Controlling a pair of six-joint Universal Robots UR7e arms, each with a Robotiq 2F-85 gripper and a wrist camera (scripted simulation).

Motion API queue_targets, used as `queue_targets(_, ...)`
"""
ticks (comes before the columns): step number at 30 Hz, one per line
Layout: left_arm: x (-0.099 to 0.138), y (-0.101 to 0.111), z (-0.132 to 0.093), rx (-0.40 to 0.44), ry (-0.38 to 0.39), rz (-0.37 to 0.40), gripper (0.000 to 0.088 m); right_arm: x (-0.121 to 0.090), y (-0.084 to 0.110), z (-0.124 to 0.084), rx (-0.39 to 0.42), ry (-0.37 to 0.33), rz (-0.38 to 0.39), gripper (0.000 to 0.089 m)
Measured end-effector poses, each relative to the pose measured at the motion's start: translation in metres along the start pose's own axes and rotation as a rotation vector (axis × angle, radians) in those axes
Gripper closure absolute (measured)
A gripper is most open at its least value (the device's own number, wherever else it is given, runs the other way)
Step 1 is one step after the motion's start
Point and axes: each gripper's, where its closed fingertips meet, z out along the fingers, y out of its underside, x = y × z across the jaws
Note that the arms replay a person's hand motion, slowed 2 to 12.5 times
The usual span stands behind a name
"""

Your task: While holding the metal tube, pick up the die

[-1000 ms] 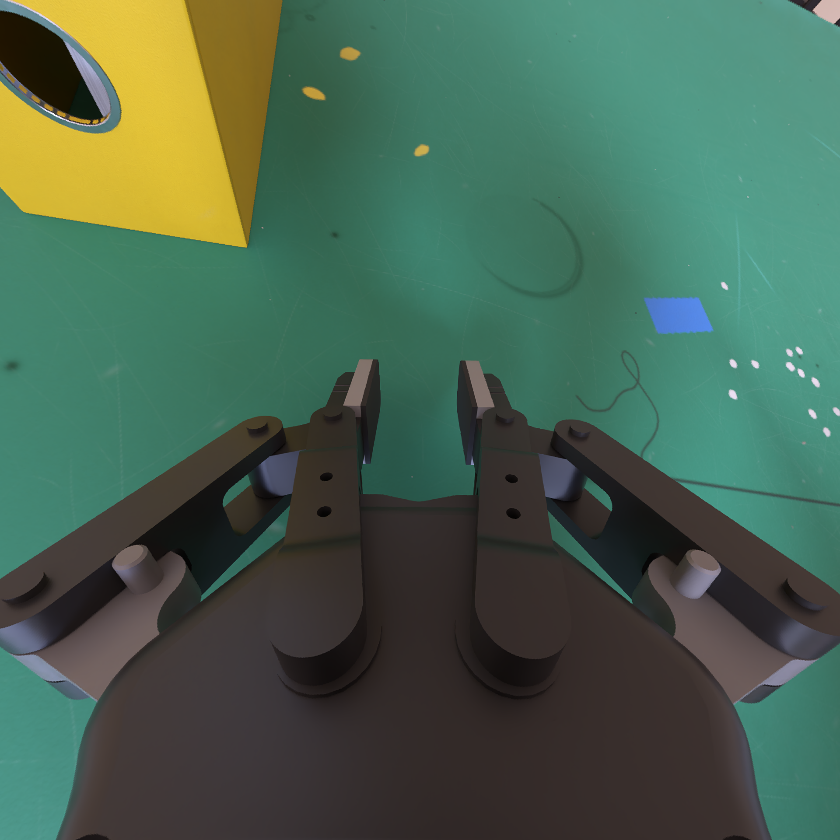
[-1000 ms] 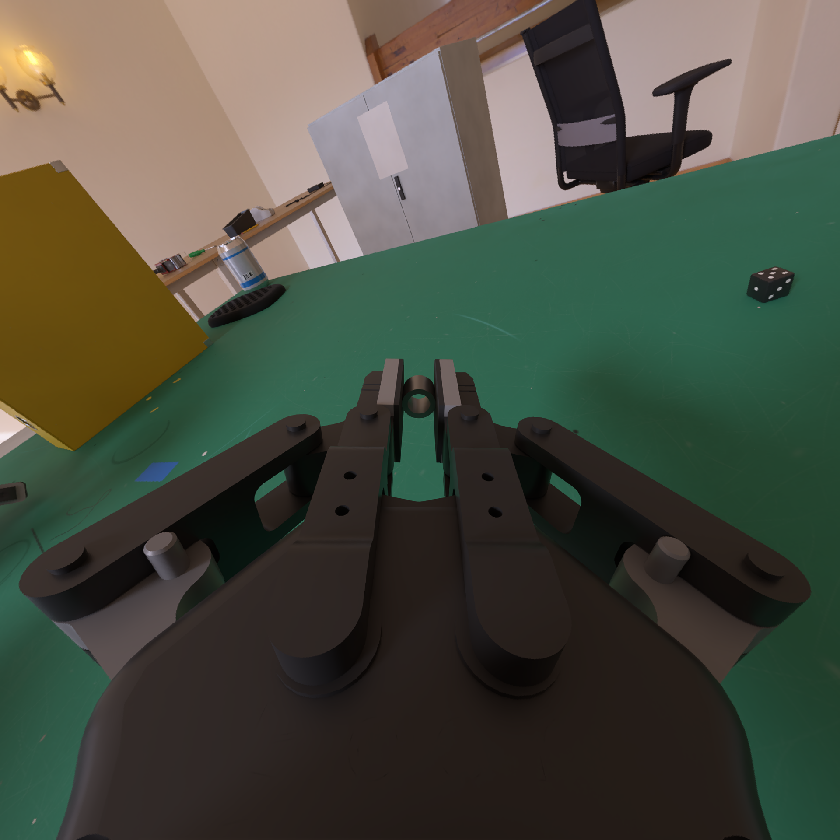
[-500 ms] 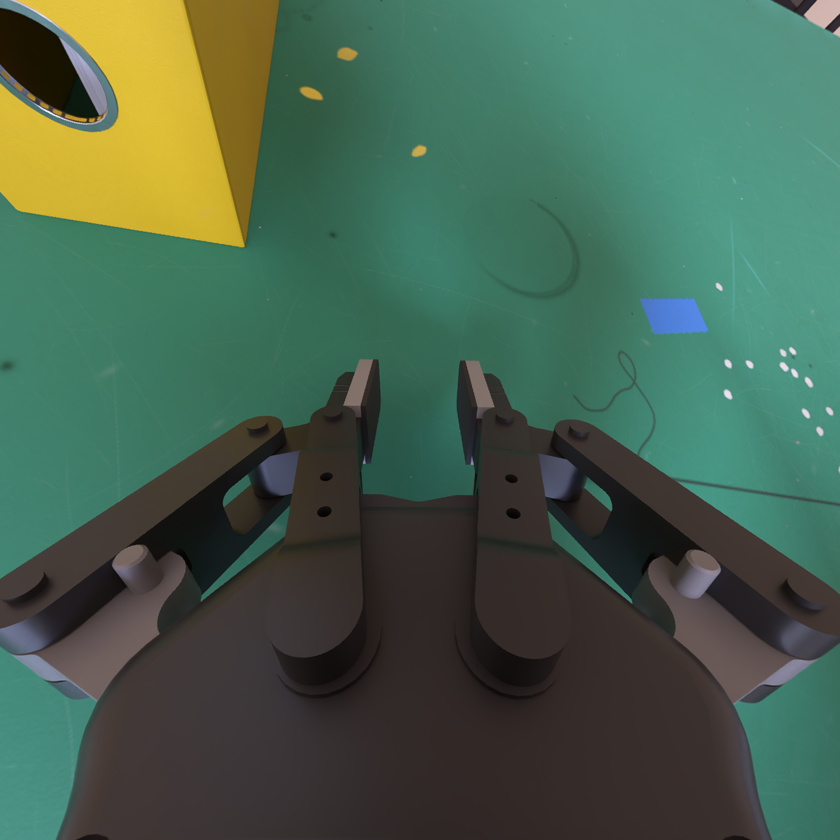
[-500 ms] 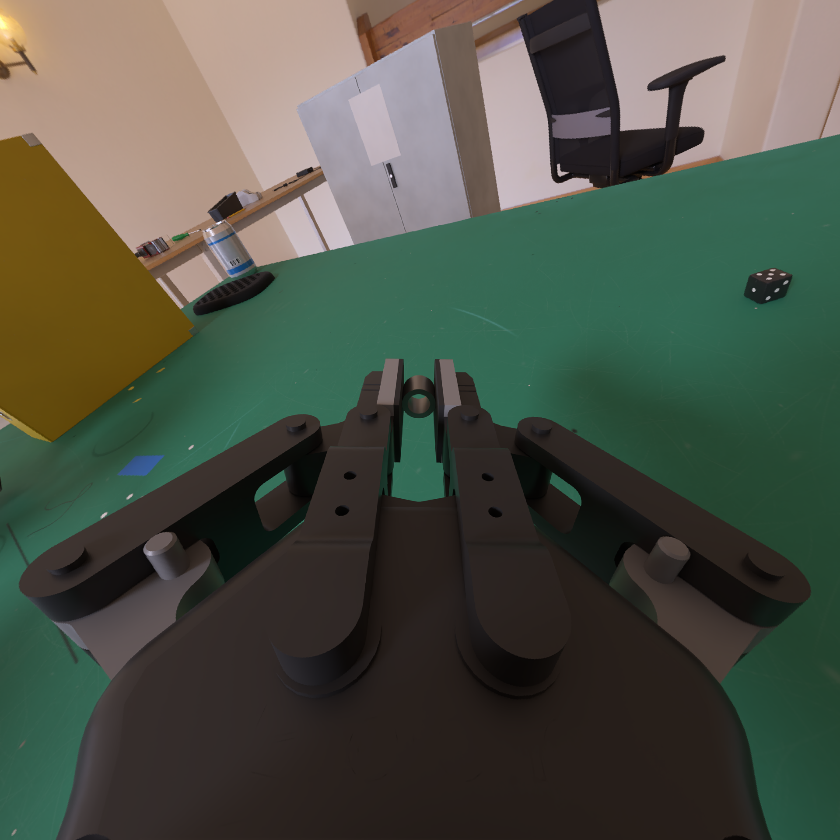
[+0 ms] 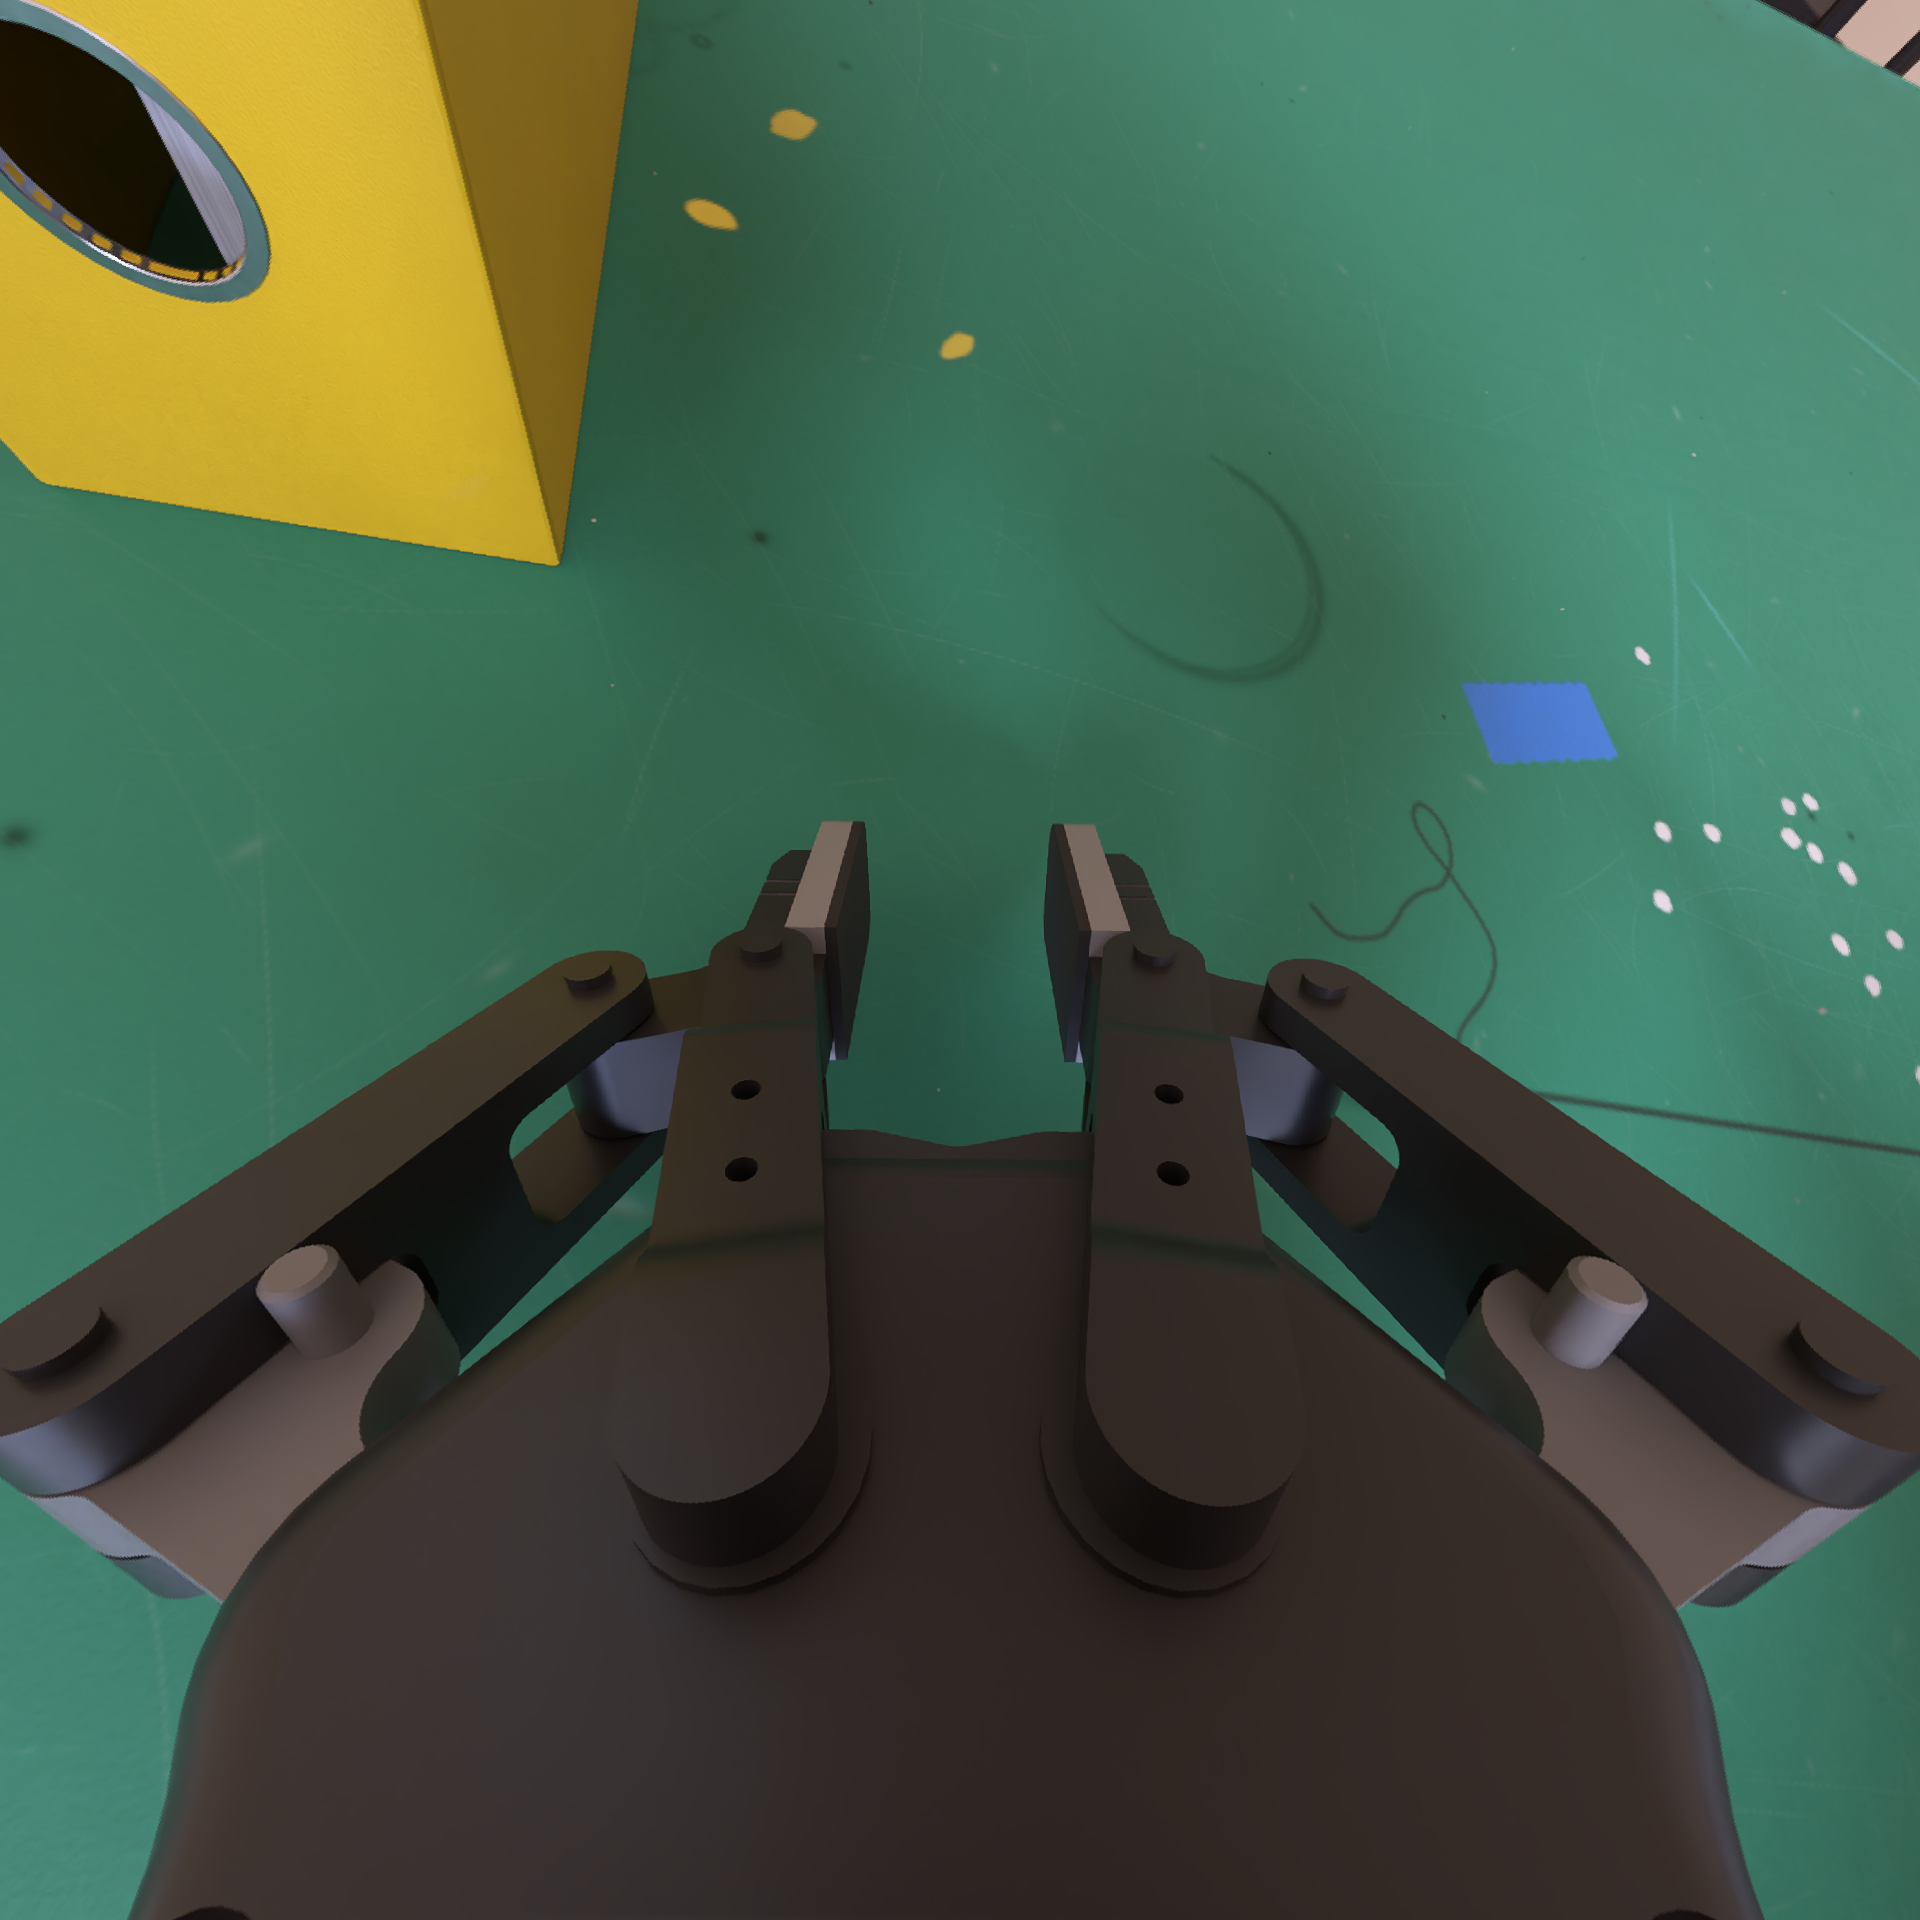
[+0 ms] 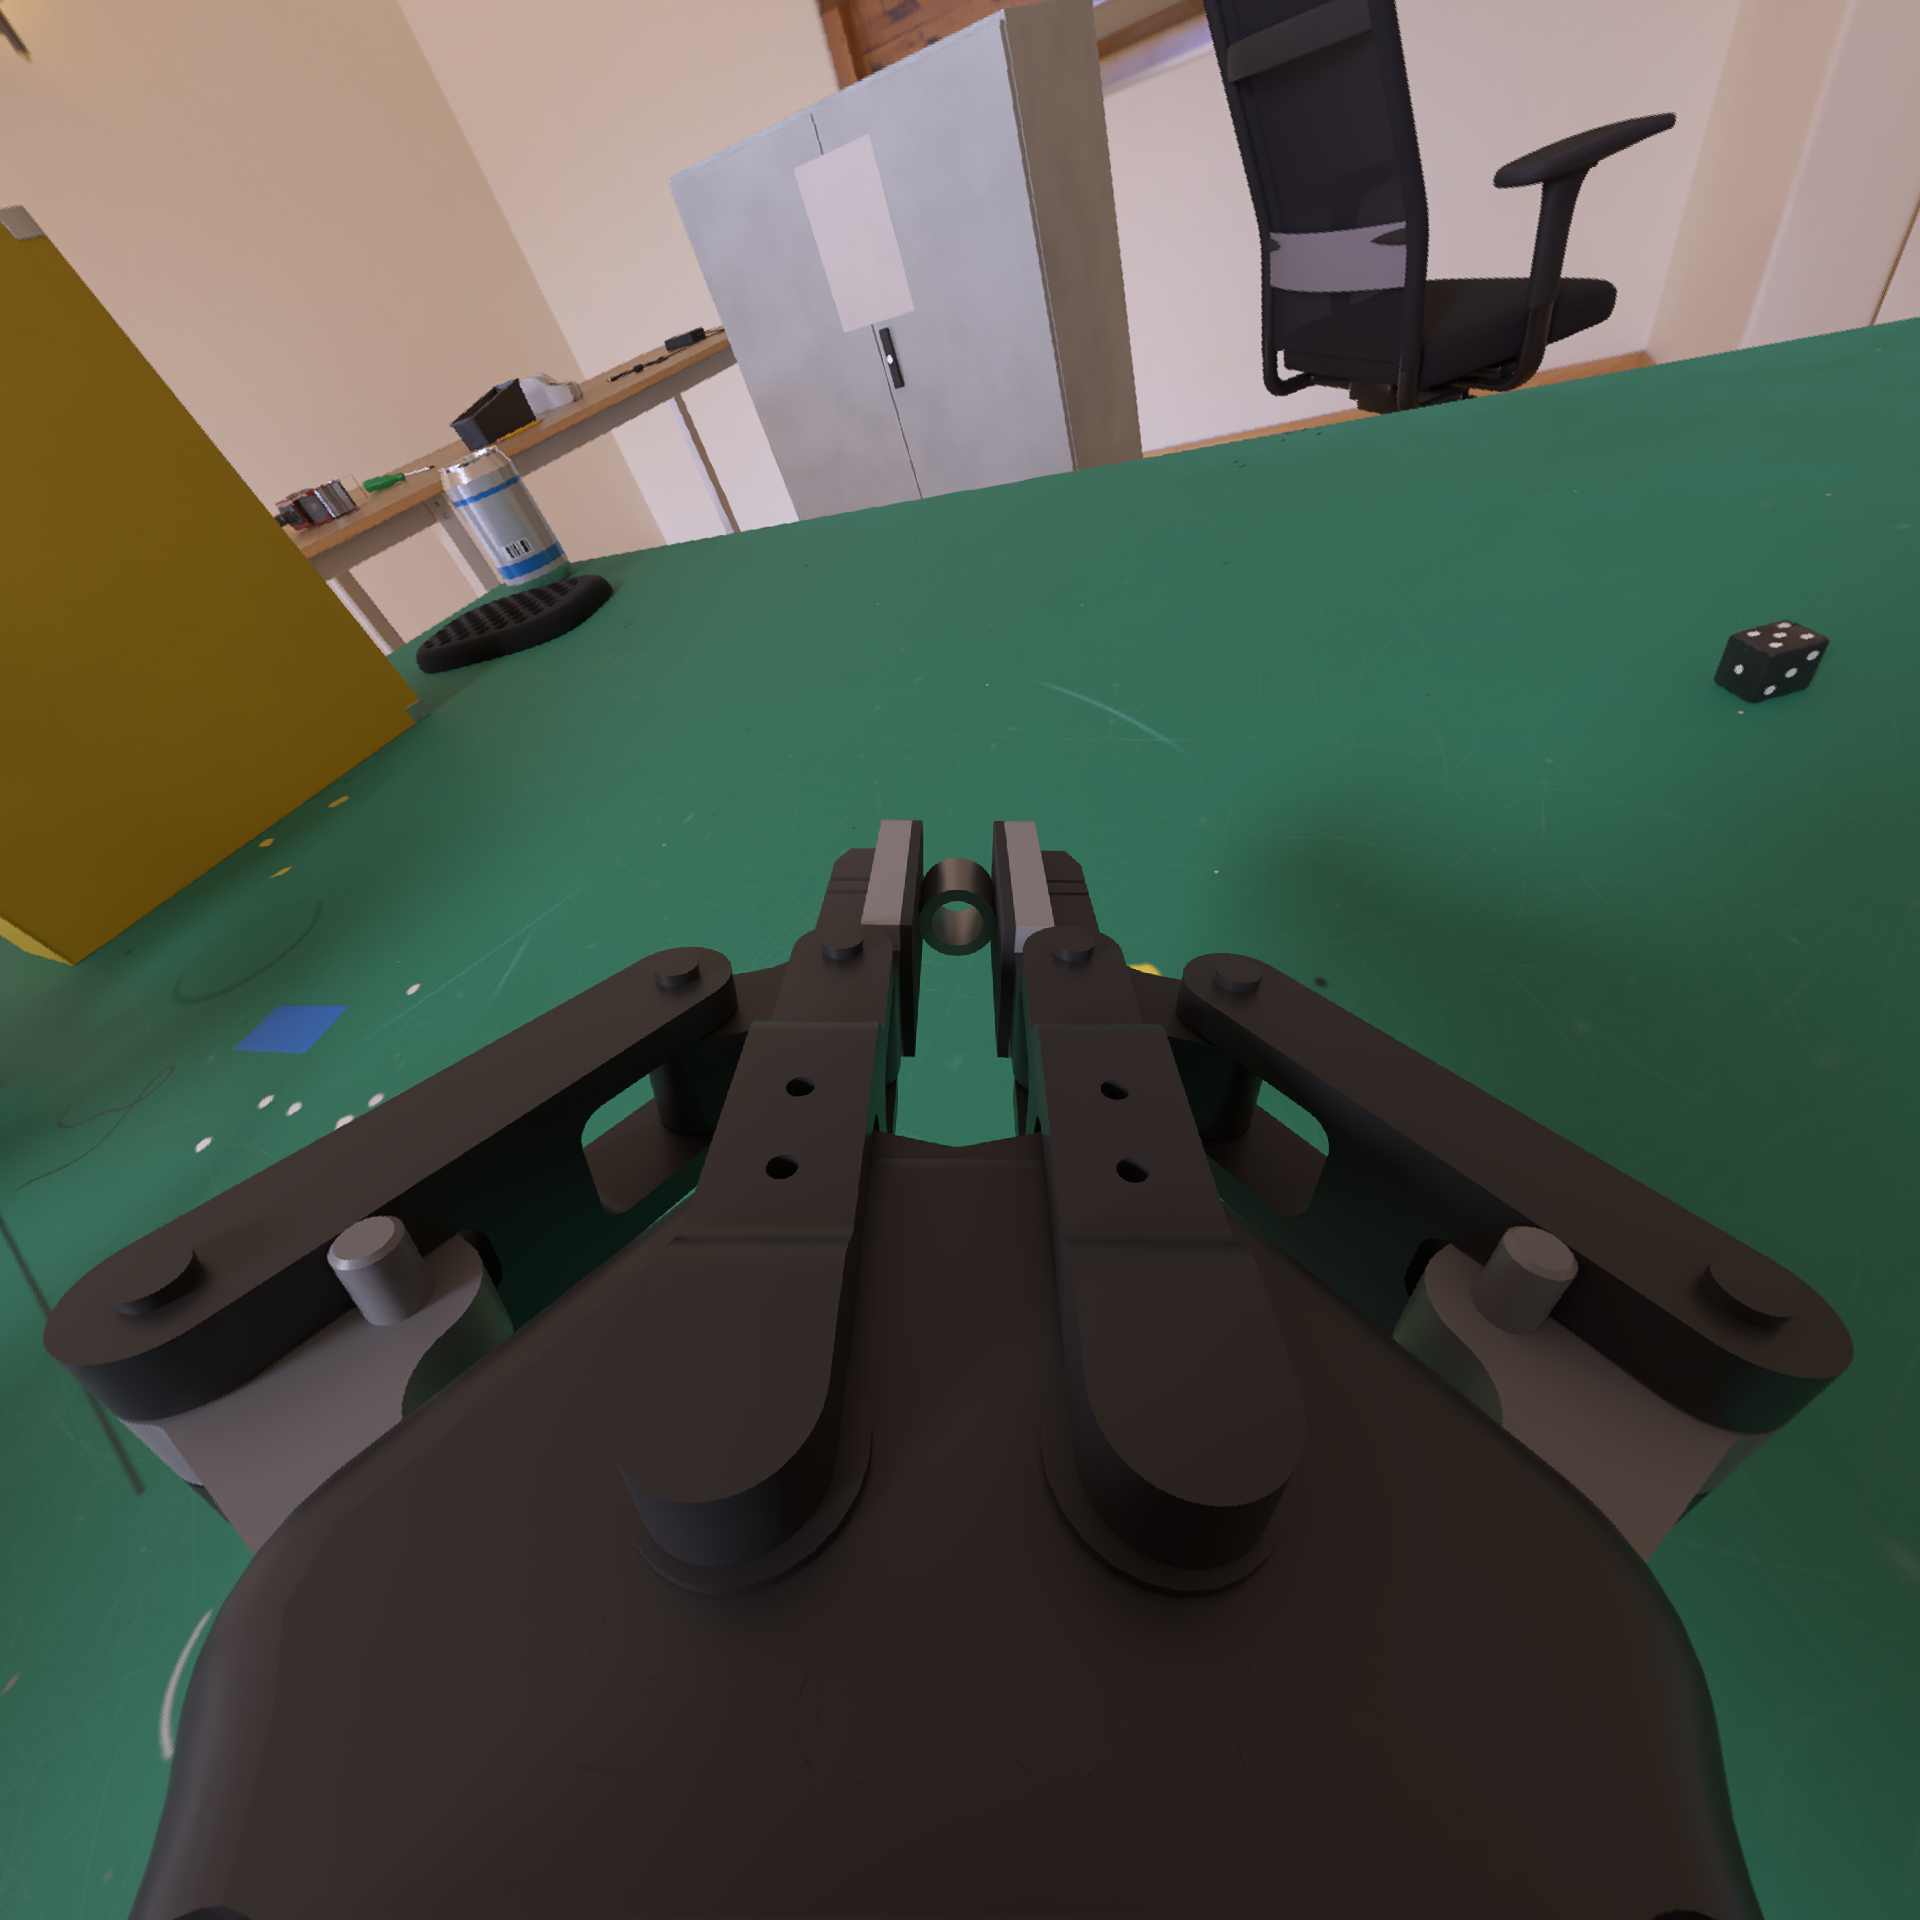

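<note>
The metal tube (image 6: 957, 918) is clamped between the fingers of the right gripper (image 6: 957, 883), with its open end turned toward the camera and only a short part of it pressed by the pads. The die (image 6: 1771, 661) is seen on the green worktop (image 6: 1351, 727), well apart from this gripper, to the right. The fingers of the left gripper (image 5: 956, 914) are held apart with nothing between them, above bare worktop near the yellow box (image 5: 312, 343); the die is not shown in the left wrist view.

The tube could be lost if the right arm is swung quickly, because a round, smooth body is easily turned or slid between flat pads. The die could be pushed away or rolled if it is met off-centre by one finger. A collision with the yellow box is also possible when the left arm is moved across.
</note>
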Motion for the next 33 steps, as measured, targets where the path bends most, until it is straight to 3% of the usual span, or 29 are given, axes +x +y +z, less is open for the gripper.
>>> queue_targets(33, -0.0006, 0.0003, 0.0001, -0.004, -0.003, -0.003, 0.0572, 0.0031, -0.0008, -0.0008, 0.008, -0.012, 0.042, 0.0775)
